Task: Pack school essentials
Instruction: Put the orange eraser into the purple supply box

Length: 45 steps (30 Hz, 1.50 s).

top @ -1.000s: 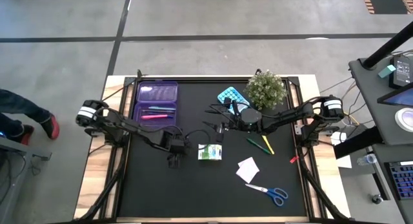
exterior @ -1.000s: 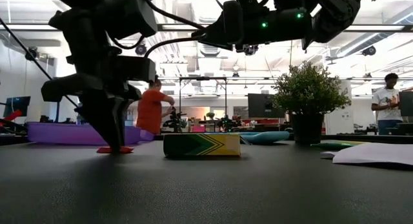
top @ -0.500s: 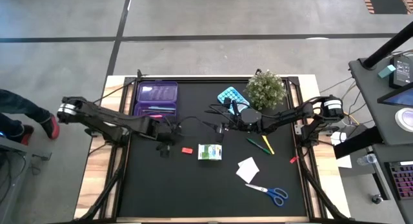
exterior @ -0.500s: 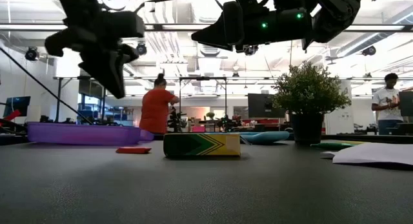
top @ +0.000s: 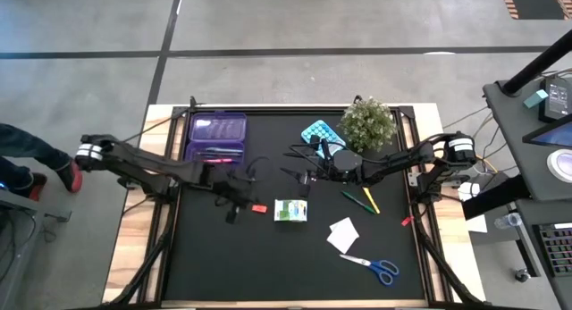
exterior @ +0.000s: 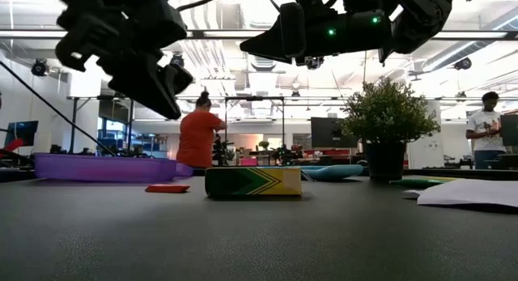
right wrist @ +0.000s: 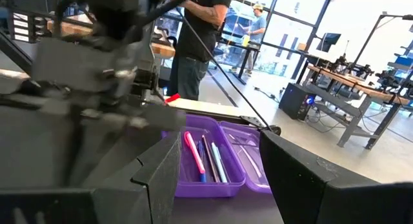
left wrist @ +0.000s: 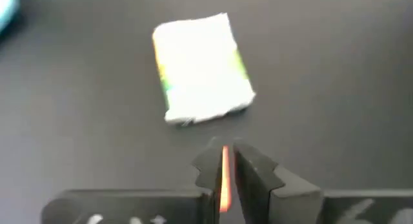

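My left gripper (top: 234, 205) hovers shut above the table, just left of the red eraser (top: 259, 207), which lies flat on the black mat (exterior: 167, 188). In the left wrist view the eraser (left wrist: 224, 179) shows as an orange sliver through the slit between the fingers. The green-white pack (top: 291, 210) (left wrist: 201, 69) lies right of the eraser. The pale paper square (top: 343, 234), blue-handled scissors (top: 371, 267) and two pens (top: 362, 201) lie farther right. My right gripper (top: 307, 178) (right wrist: 219, 179) waits open in the air above the table's middle.
The translucent purple case (top: 216, 138) sits open at the far left with several pens inside (right wrist: 205, 156). A potted plant (top: 368, 122) and a teal item (top: 317, 133) stand near the far edge. A small red piece (top: 407, 221) lies by the right edge. People are in the room behind.
My left gripper has lifted off the table, where it stood fingers-down over the red eraser, and has drawn slightly toward the left and far edges. The eraser stays flat on the mat, now uncovered and a little nearer the green-white pack.
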Motion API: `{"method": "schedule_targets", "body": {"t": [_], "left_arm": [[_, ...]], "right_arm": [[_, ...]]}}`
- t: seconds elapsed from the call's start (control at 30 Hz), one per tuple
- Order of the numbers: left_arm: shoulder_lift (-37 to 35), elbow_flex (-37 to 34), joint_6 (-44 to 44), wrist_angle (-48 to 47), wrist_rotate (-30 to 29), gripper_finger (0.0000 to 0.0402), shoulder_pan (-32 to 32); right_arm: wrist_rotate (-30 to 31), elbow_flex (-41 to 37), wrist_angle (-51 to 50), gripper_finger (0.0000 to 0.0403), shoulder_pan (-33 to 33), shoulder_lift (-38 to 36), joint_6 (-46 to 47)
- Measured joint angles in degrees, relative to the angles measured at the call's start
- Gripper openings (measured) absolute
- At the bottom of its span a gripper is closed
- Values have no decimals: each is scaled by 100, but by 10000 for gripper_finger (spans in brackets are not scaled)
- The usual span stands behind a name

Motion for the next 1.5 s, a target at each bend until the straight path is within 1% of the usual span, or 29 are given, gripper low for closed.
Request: {"method": "schedule_targets", "body": {"t": [0.13,0.3,0.43,0.53,0.67,0.77,0.87,0.97,1.1,1.23,1.27,1.43,1.5], "left_arm": [[283,-315,-41,828,9,62,-82],[716,-452,-190,1108,5,136,-85],[1153,-565,-163,1414,2,175,-120],[1379,-598,-151,1651,-6,186,-120],[1602,-594,-198,1688,-283,187,-119],[1737,-598,-216,1717,-315,187,-120],[1864,-627,-218,1723,-317,178,-120],[1888,-662,-216,1714,-316,152,-120],[1882,-676,-213,1681,-358,96,-117],[1884,-683,-205,1669,-422,22,-115],[1883,-683,-212,1665,-430,13,-115],[1589,-592,-324,1551,-436,10,-115],[1312,-565,-148,1201,-499,6,-104]], "right_arm": [[0,0,-50,201,0,0,0],[0,0,-81,201,0,0,-16],[0,0,-85,201,-1,0,-32],[0,0,-99,201,-1,0,-33],[0,0,-104,201,-1,0,-39],[0,0,-111,201,0,0,-44],[-1,0,-111,201,0,0,-65],[-2,0,-111,201,0,0,-76],[-2,0,-109,201,0,0,-76],[-2,0,-109,201,0,0,-76],[-2,0,-109,201,-2,0,-76],[-2,0,-109,201,-1,0,-76],[-2,0,-109,201,-1,0,-76]]}}
